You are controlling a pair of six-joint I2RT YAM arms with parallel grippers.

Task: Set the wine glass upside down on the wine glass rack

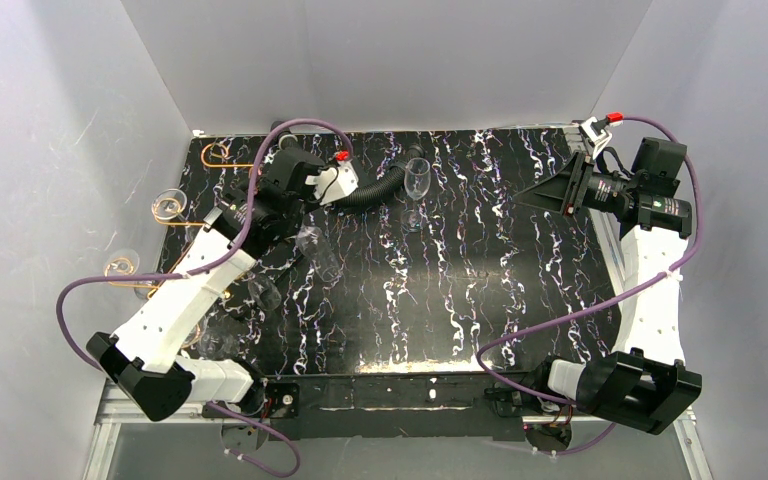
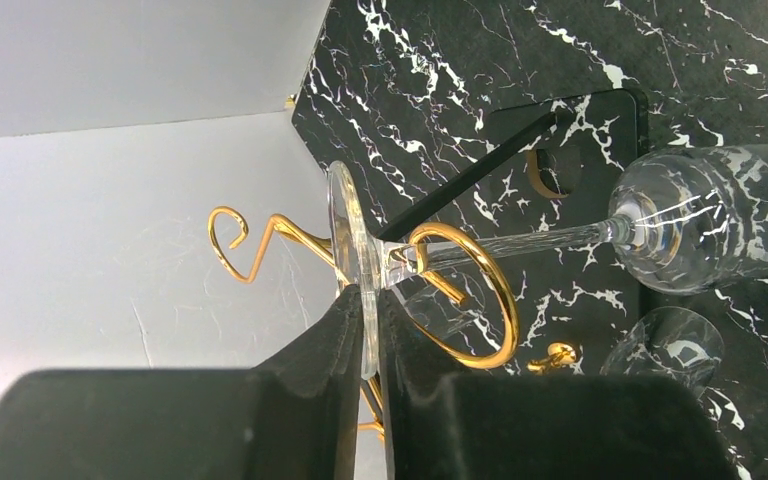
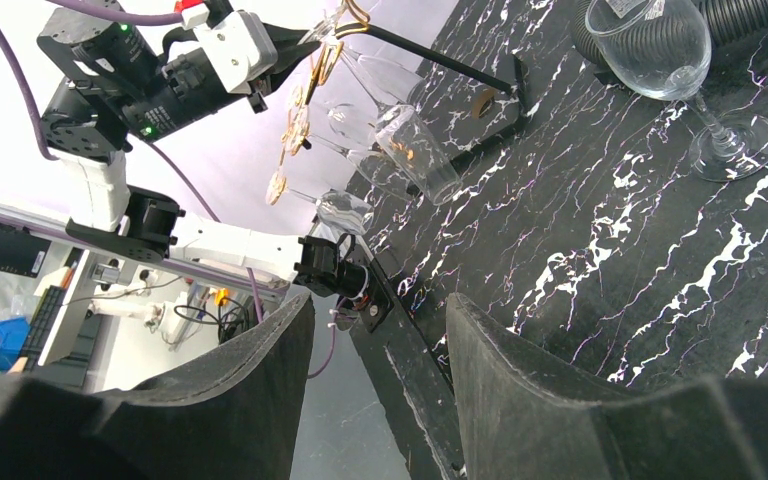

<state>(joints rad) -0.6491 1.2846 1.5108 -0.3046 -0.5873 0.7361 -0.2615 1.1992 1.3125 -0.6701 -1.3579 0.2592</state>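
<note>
Step in hand: seating the wine glass (image 2: pixel 700 215) on the wine glass rack (image 2: pixel 470 300). The left hand (image 2: pixel 372 305) is clamped on the rim of the glass's foot. The stem runs through a gold loop of the rack, with the bowl out past it over the tabletop (image 2: pixel 480 80).

Can't tell from the wrist view whether the foot bears on the wire.

Next move, my read: settle the foot against the loop, then let go and back straight out without snagging the scrolls.

The right hand (image 3: pixel 380 305) has its fingers apart, holding nothing, well away from the rack.

Left wrist view gives the stem-in-loop detail; in the top view the glass is a faint smear. Top and right wrist views show a second glass (image 1: pixel 417 185) standing beside the black hose (image 1: pixel 375 190), both outside the left wrist's frame.
</note>
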